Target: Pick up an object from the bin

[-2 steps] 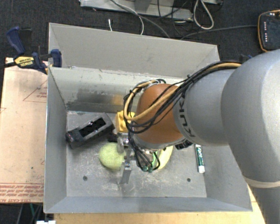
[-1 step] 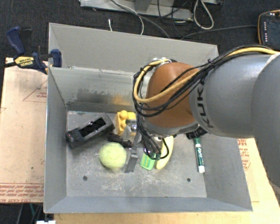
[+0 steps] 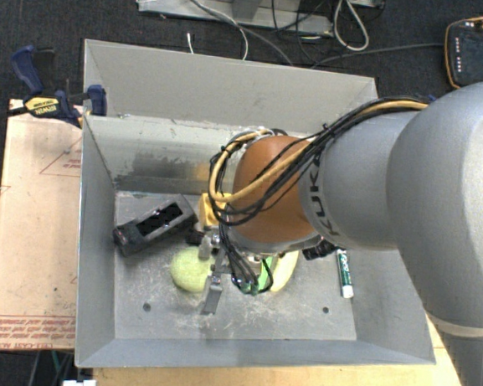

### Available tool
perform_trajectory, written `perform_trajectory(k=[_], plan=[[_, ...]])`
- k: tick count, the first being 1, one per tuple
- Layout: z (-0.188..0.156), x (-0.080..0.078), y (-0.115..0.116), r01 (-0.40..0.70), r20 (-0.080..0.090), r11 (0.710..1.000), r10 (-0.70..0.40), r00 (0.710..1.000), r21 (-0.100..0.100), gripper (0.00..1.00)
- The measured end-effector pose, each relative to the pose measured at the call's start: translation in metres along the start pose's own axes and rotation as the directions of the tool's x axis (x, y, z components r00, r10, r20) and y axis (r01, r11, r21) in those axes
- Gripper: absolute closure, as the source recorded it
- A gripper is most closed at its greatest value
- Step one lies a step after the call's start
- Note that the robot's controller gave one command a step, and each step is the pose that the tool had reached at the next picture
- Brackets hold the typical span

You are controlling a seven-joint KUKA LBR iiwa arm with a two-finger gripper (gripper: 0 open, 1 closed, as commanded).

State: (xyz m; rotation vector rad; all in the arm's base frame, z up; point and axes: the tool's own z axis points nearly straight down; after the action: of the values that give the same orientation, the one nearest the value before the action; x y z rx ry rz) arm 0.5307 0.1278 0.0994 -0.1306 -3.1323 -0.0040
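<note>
Big and grey, the robot arm (image 3: 411,178) comes in from the right and covers much of the grey metal bin (image 3: 94,242). Black and yellow cables (image 3: 348,123) loop over its round orange cover (image 3: 267,190). Under that cover the jaws hang low over the middle of the bin floor. I cannot tell how far open they are, or if they have hold of anything.

Right beside them, on their left, sits a pale yellow-green round ball (image 3: 186,271). It looks a bit fuzzy and rests on the floor, near the front. Just right of the jaws, a pale yellow curved thing (image 3: 285,272) peeks out from under the arm.

A black boxy stapler-like tool (image 3: 150,226) lies slanted behind the ball, close to the left wall. A white and green marker pen (image 3: 344,274) lies off to the right. Bare floor runs from the ball to the front wall, and fills the front right corner too.
</note>
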Motion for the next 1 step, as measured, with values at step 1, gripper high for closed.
perform_trajectory(k=[1], plan=[[0.0282, -0.0020, -0.0012, 0.065, 0.022, 0.998, -0.065, 0.998, -0.004, 0.00]])
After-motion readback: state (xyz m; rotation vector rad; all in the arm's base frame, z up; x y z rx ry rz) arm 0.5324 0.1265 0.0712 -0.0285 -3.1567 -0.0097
